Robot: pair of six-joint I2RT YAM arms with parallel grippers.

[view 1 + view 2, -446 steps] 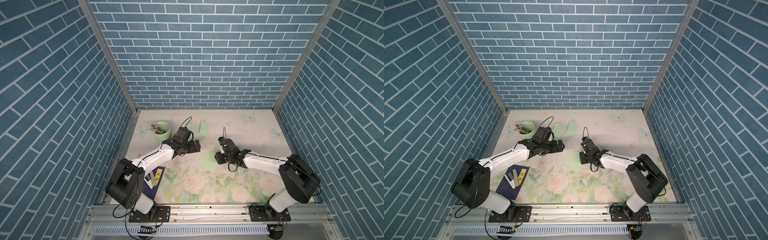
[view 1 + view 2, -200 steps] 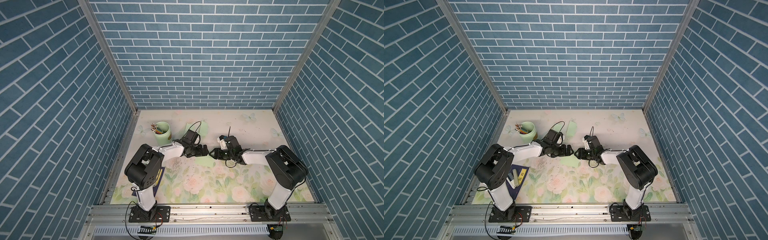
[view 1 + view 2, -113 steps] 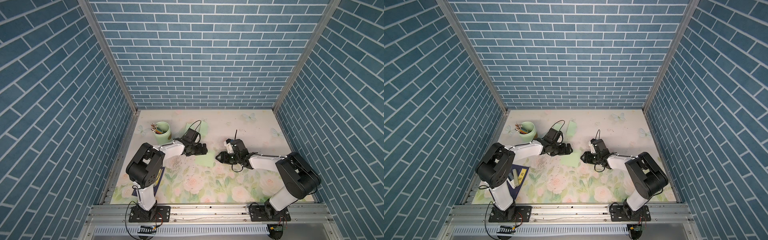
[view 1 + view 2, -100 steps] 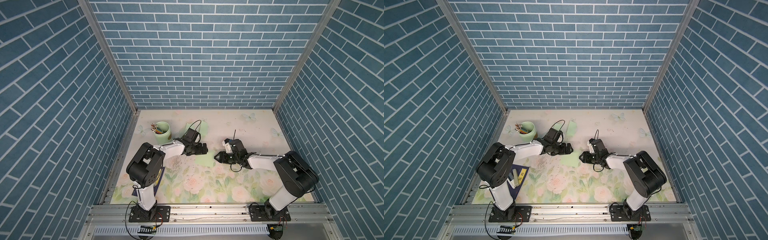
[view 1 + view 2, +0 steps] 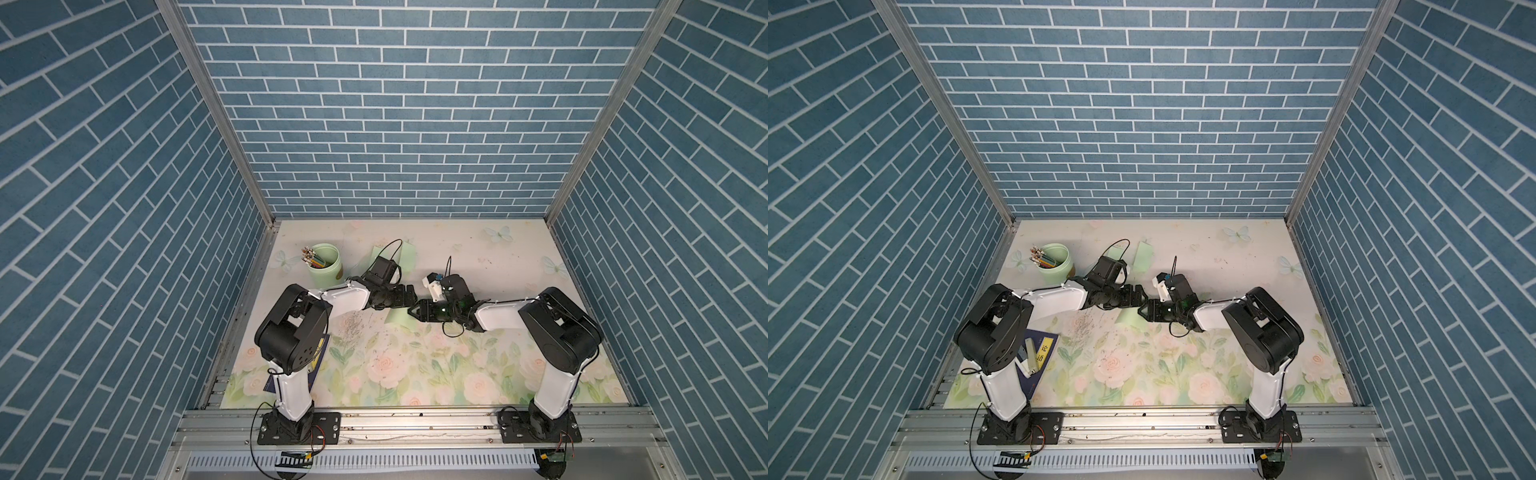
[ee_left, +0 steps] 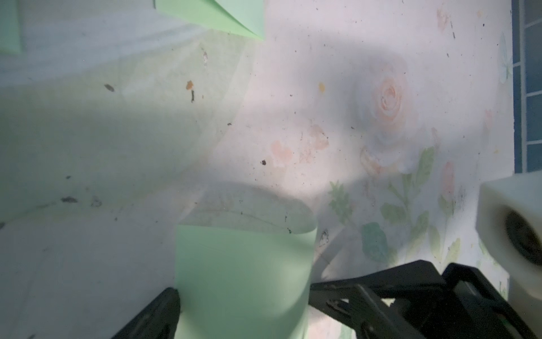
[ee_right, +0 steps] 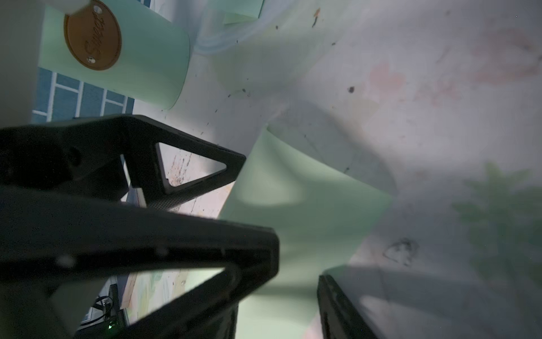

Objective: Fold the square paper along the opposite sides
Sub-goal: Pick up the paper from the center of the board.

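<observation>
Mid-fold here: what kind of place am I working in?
Probably a staged test booth, not a real room: brick-print walls on metal framing, a floral mat as tabletop, and two arms bolted to an aluminium rail.

Over by the far left of the floral table (image 5: 415,374) stands a pale green cup (image 5: 326,266) stuffed with coloured pencils (image 5: 312,258). Nearer the front left lies a dark blue book (image 5: 1040,353) with a yellow label.

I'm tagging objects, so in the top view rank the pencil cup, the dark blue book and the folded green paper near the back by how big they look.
1. dark blue book, though partly hidden by the left arm
2. pencil cup
3. folded green paper
</observation>
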